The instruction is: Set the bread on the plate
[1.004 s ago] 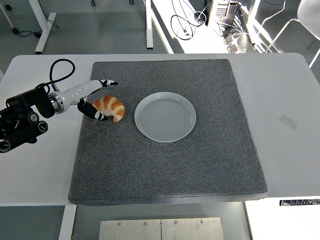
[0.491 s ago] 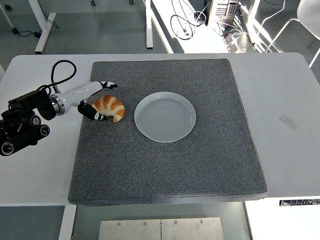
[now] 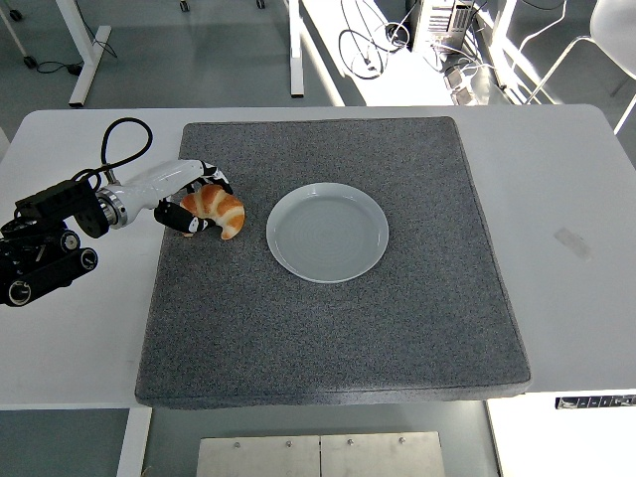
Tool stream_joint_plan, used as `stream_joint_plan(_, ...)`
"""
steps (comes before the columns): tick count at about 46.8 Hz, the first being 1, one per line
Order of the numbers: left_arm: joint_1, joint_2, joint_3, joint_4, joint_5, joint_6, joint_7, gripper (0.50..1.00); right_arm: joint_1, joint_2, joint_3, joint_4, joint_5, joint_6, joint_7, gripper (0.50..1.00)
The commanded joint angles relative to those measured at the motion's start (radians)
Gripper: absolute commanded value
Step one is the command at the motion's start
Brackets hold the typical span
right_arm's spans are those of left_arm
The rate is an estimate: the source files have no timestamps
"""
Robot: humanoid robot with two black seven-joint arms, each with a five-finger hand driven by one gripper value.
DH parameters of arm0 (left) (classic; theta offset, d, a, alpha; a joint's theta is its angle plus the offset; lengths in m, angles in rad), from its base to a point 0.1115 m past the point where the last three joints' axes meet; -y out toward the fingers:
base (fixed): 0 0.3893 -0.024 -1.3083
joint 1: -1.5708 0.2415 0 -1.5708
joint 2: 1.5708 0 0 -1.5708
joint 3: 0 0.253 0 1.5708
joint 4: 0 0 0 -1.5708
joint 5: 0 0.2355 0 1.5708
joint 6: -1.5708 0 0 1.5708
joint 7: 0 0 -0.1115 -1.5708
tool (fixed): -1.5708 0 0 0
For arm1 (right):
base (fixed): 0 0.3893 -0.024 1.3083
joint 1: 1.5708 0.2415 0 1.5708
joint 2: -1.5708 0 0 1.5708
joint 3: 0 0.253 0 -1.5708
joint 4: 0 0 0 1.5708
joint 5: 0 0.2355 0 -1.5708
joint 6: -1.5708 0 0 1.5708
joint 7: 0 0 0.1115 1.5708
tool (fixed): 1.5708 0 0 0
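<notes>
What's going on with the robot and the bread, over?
Left hand closed around the bread, on the grey mat. Plate empty, just right of it. Path clear. Right hand out of view.

The left hand has a glossy white shell over its back and black fingers with small white marks at the tips. Behind the hand, a silver metal ring joins the white shell to a black forearm built of blocky, matte housings. Round silver-rimmed caps sit along the forearm's lower side. A black cable loops up from behind the wrist and curves back down into it.
</notes>
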Motion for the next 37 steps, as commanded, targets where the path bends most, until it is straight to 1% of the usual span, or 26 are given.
stream_joint_plan(1, -0.009, -0.002, -0.004, 0.016, -0.002, 0.015, -0.004, 0.500, 0.000, 0.000, 0.001, 0.000, 0.000, 0.000, 0.000, 1.000)
stream_joint_plan(9, -0.071, 0.006, -0.005, 0.022, -0.017, 0.023, -0.004, 0.500, 0.000, 0.000, 0.001, 0.000, 0.000, 0.000, 0.000, 1.000)
stream_joint_plan(14, -0.130, 0.009, 0.004, 0.022, -0.052, 0.018, -0.005, 0.500, 0.000, 0.000, 0.000, 0.000, 0.000, 0.000, 0.000, 1.000)
stream_joint_plan(21, -0.165, -0.008, 0.006, 0.019, -0.063, 0.015, 0.001, 0.500, 0.000, 0.000, 0.000, 0.000, 0.000, 0.000, 0.000, 1.000)
stream_joint_plan(27, -0.206, -0.075, 0.009, 0.015, -0.061, 0.012, 0.004, 0.500, 0.000, 0.000, 0.000, 0.000, 0.000, 0.000, 0.000, 1.000)
stream_joint_plan(37, -0.268, -0.138, 0.029, 0.012, -0.048, 0.002, -0.002, 0.500, 0.000, 0.000, 0.000, 0.000, 0.000, 0.000, 0.000, 1.000)
